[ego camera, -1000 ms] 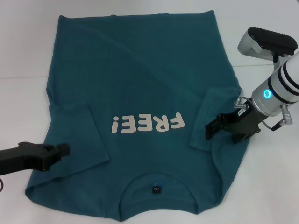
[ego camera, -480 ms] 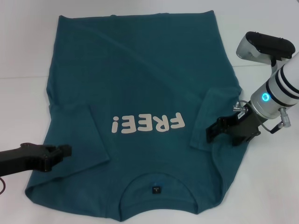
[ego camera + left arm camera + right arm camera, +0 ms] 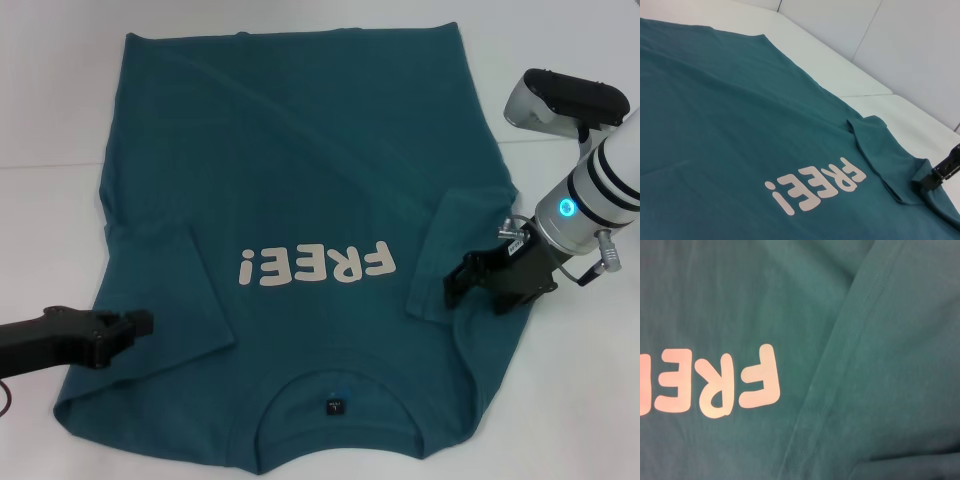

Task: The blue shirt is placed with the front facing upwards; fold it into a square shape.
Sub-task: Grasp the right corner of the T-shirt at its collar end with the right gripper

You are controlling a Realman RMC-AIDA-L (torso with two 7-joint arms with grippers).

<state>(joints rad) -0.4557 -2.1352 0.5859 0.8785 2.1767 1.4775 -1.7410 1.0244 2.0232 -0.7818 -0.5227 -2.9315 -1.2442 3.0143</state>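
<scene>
One blue shirt (image 3: 300,200) lies spread front-up on the white table (image 3: 50,90), its collar toward me and both short sleeves already folded inward over the chest. The white "FREE!" lettering (image 3: 317,265) sits between my two grippers. My right gripper (image 3: 462,283) rests low on the folded right sleeve (image 3: 455,250), right at the sleeve's outer edge; whether its jaws are clenched on the cloth or released I cannot tell, since the black fingers blur into one dark shape against the fabric. My left gripper (image 3: 135,325) reaches in over the folded left sleeve (image 3: 165,290) near the shoulder, and I cannot tell its jaw opening either, nor whether it touches the cloth.
</scene>
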